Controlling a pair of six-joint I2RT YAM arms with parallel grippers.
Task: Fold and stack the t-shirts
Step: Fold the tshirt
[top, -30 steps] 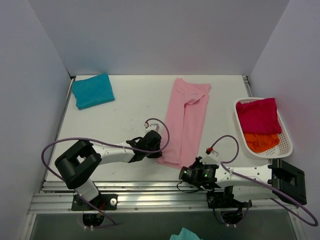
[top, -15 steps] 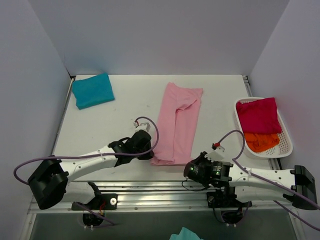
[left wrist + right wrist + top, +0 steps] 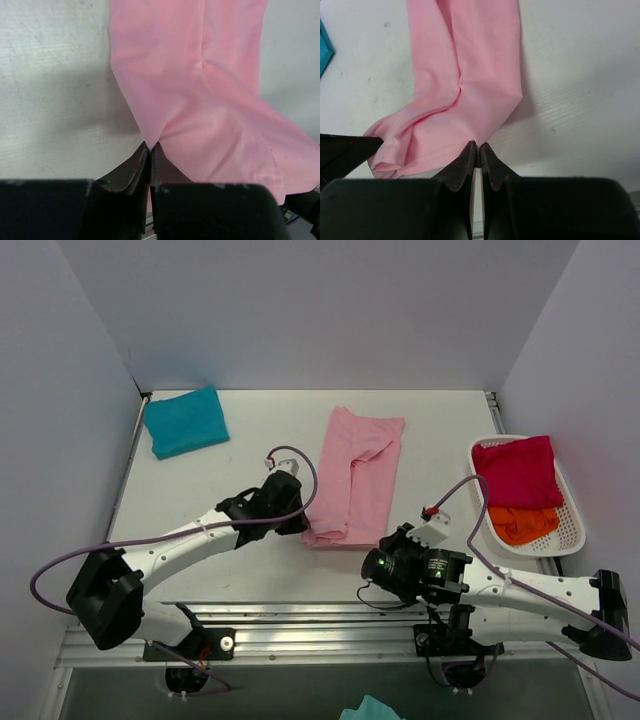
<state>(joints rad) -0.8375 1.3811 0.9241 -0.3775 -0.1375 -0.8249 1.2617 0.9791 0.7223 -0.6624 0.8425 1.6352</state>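
Observation:
The light pink t-shirt [image 3: 355, 475] lies as a long folded strip on the table's middle. My left gripper [image 3: 301, 526] is shut on its near left corner, which shows pinched in the left wrist view [image 3: 150, 145] with the pink cloth [image 3: 200, 75] beyond. My right gripper [image 3: 381, 543] is shut on its near right corner, seen in the right wrist view [image 3: 477, 145] with the pink cloth [image 3: 470, 75] hanging from it. The near hem is lifted off the table. A folded teal-blue t-shirt [image 3: 185, 421] lies at the far left. The magenta-red t-shirt [image 3: 516, 471] and the orange t-shirt [image 3: 522, 523] lie in a basket.
A white basket [image 3: 575, 532] stands at the right edge and holds the red and orange shirts. White walls close the table on three sides. A metal rail [image 3: 300, 615] runs along the near edge. Purple cables loop from both arms.
Both grippers have moved away from the near edge, carrying the pink shirt's near hem toward the far end. The shirt's visible length has shortened and it has shifted a little left.

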